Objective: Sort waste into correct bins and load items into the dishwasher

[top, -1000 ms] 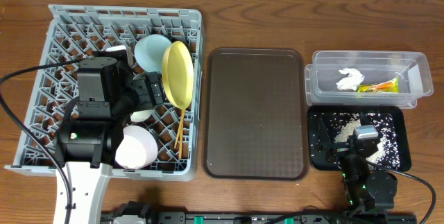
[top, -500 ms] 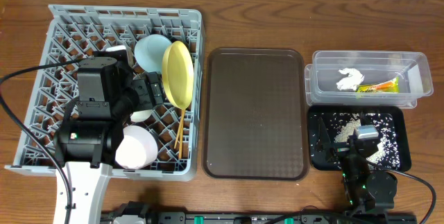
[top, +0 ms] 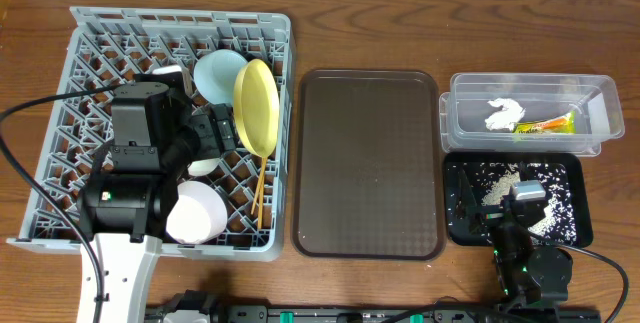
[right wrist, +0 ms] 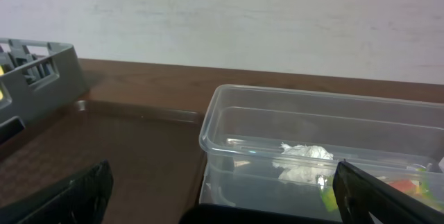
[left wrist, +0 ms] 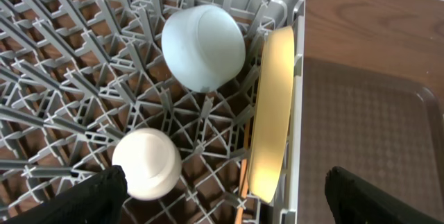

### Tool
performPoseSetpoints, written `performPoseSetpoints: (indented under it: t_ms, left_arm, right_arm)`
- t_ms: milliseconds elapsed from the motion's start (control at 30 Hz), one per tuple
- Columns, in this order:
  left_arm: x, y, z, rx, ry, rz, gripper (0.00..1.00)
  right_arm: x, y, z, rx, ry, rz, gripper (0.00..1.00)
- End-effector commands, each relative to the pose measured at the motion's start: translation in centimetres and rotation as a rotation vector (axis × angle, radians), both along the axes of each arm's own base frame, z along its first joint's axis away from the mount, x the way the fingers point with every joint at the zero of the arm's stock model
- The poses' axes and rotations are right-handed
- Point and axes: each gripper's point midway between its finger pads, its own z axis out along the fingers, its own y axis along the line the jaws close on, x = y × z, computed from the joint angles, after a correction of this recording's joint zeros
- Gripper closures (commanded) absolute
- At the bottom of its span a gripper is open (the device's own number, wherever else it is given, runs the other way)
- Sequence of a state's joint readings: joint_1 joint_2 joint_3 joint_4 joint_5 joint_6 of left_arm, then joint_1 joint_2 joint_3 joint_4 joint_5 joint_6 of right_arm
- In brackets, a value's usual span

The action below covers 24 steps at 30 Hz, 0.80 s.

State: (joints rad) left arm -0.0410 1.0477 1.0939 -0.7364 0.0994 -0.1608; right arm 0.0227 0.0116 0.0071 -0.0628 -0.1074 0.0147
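1 plate [left wrist: 272,113], 1 bowl [left wrist: 203,46], 1 cup [left wrist: 147,164]

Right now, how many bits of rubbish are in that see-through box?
2. A crumpled white napkin lies midway along the clear box; a green-and-orange wrapper sits right of it. A pale patch at the right end is unclear.

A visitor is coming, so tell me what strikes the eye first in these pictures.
The yellow plate stands on edge in the grey dish rack at the left, beside a light blue bowl. At the right, white rice scraps speckle the black tray, beside the clear container holding a napkin and wrapper.
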Motion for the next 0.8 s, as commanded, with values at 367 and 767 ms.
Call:
performPoseSetpoints:
  t_ms: [367,767]
  left_arm:
    - [-10.1,0.6,5.8,-0.016,-0.300,0.013,0.08]
    - [-15.2,1.0,-0.2,-0.018,-0.387,0.031,0.08]
  right_arm:
    - [0.0,-0.4,-0.1,0.013,0.002,-0.020,0.01]
    - [0.0,-0.4,-0.1,0.014,0.002,-0.020,0.01]
